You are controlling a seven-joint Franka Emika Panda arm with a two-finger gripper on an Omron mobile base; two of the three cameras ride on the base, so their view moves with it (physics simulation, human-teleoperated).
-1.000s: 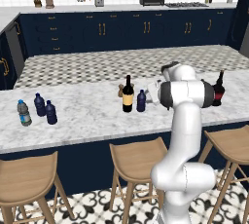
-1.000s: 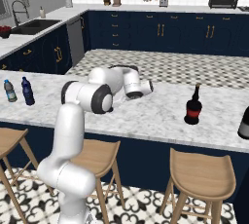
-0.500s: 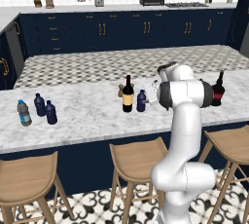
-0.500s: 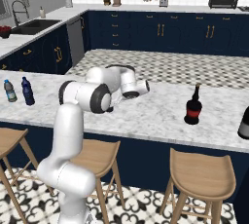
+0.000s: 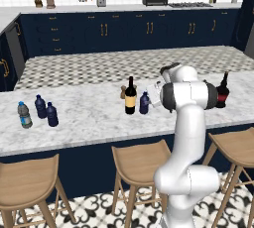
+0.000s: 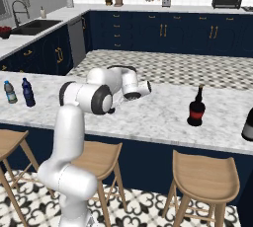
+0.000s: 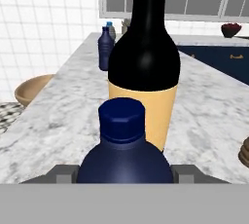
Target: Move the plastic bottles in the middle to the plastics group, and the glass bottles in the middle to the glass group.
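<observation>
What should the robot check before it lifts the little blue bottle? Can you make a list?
1. Gripper around the small navy bottle: ok, a finger sits on each side of it in the hand view.
2. Gripper closed on it: ok, the fingers look snug against the bottle.
3. Bottle upright: ok, cap points up.
4. Wine bottle out of the way: not ok, it stands right next to the navy bottle.
5. Drop spot beside the water bottle: ok, bare counter around it.
</observation>
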